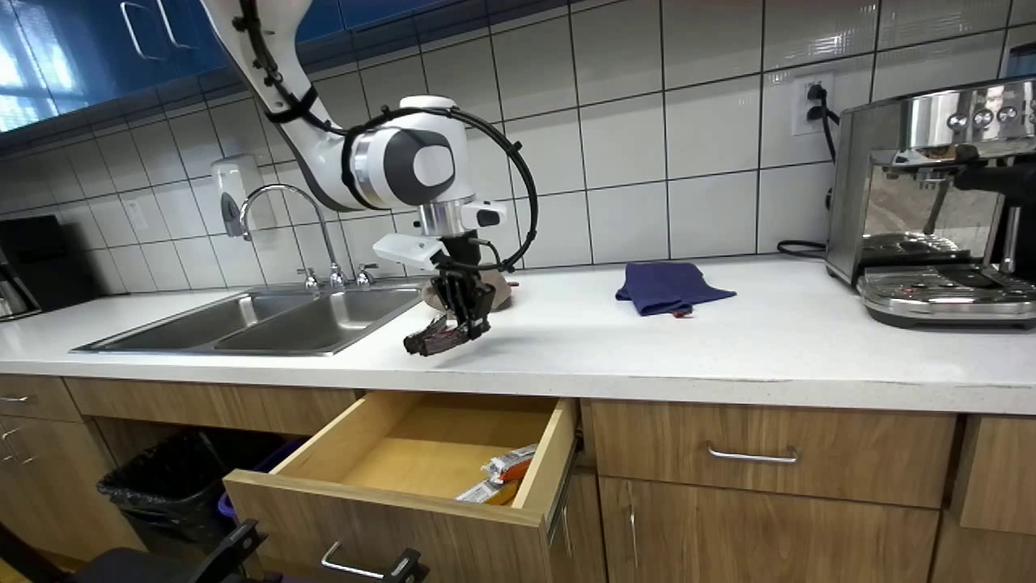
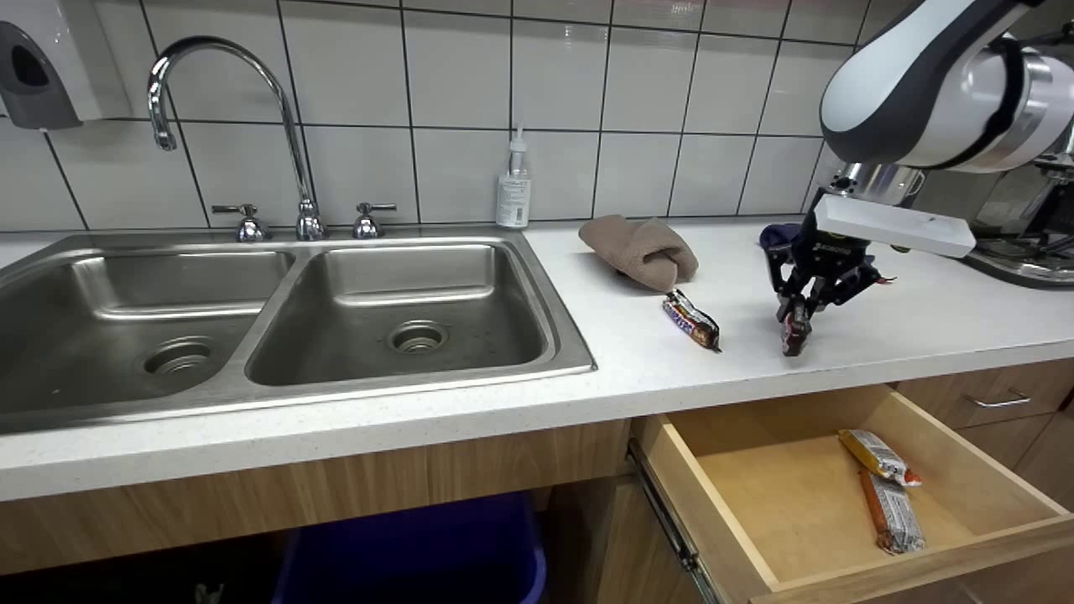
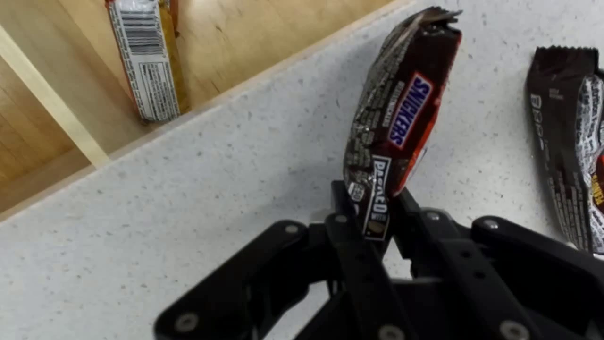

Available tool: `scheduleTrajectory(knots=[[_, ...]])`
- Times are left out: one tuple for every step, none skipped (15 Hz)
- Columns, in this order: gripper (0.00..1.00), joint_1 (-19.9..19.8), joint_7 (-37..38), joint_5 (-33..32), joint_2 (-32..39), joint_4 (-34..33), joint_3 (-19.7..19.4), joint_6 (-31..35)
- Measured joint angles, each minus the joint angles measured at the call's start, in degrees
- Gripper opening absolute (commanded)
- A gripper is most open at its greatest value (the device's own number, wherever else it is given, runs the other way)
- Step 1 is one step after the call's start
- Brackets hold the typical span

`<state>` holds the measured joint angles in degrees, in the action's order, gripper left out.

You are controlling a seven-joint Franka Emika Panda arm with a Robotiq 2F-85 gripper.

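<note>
At far left in an exterior view: double steel sink [image 2: 278, 310], let into the white countertop [image 2: 629, 348], chrome faucet [image 2: 298, 155] at its back edge. Next, a pump bottle [image 2: 513, 200], upright just beside the tiled wall [image 2: 453, 71]. Right of it, a brown cloth [image 2: 642, 250], heaped; just in front of that, a dark-wrapped bar [image 2: 692, 321] lies on the countertop. Then my gripper [image 2: 797, 309]. Jaws: clamped on one end of a Snickers bar [image 3: 403, 104]; the rest of it juts out beyond my grip. I hold it over the countertop, near the front edge, free end angled slightly down. In my wrist view its printed name is plainly legible. A navy cloth [image 2: 777, 236] lies behind my gripper, partly hidden by it. Below and to the right, the drawer [image 2: 780, 495] stands open; inside, a yellow-wrapped bar [image 2: 875, 455] and an orange-and-silver bar [image 2: 894, 513] lie touching each other. At far right, in both exterior views, an espresso machine [image 1: 898, 206] stands on the countertop, cut off by the frame.
</note>
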<state>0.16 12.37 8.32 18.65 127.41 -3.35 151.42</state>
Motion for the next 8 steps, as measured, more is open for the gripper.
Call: scheduleTrajectory(knots=[[0.06,0.0,0.0,0.0,-1.2,1.8,0.0,0.7],[0.06,0.0,0.0,0.0,-2.4,3.7,0.0,1.4],[0.06,0.0,0.0,0.1,-3.5,5.5,0.0,2.0],[0.06,0.0,0.0,0.1,-4.6,7.2,0.0,2.7],[0.06,0.0,0.0,0.1,-5.6,9.0,0.0,3.3],[0.06,0.0,0.0,0.1,-6.7,10.6,0.0,3.8],[0.06,0.0,0.0,0.2,-7.6,12.3,0.0,4.3],[0.06,0.0,0.0,0.2,-8.5,13.8,0.0,4.8]])
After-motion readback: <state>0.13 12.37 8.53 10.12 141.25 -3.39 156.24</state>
